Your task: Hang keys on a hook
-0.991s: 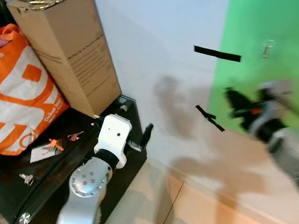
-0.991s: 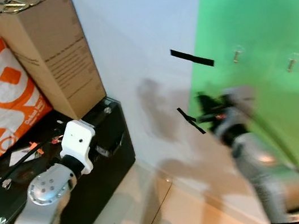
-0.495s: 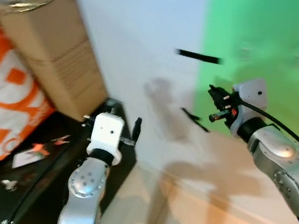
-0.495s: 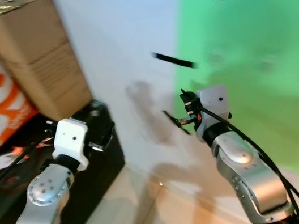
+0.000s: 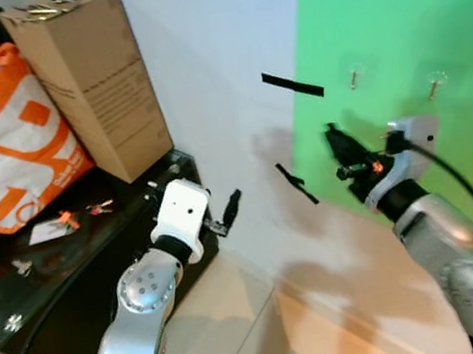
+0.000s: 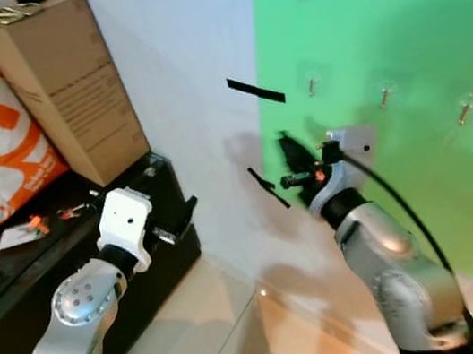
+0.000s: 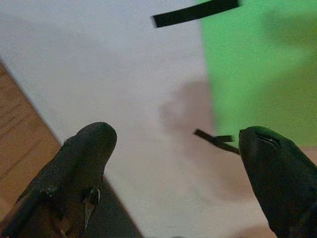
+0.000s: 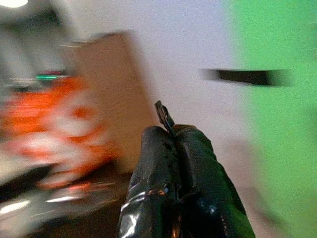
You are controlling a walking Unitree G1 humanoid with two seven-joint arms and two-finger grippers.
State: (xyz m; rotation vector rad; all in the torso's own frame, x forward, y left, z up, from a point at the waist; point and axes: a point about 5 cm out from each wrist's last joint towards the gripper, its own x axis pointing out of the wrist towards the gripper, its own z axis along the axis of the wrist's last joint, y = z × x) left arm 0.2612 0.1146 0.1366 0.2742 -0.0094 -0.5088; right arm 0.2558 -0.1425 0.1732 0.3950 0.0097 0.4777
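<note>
While the right gripper (image 8: 171,130) is raised before the green panel (image 5: 426,9), fingers pinched on the keys (image 8: 164,116), it sits below the hooks (image 5: 353,78), presumably for hanging. Left gripper (image 7: 173,163), spread empty, idles near the black table (image 5: 20,295).

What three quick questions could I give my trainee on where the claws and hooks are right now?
1. True or false: the left claw is shut on a key.
2. The hooks are stuck on: A) the green sheet, B) the cardboard box, C) the orange bag.
3. Fill in: the right claw, raised near the green sheet, is shut on a ____.

Key:
1. False. Its fingers are wide apart with nothing between them.
2. A.
3. Key. Its thin tip sticks out between the fingers.
</note>
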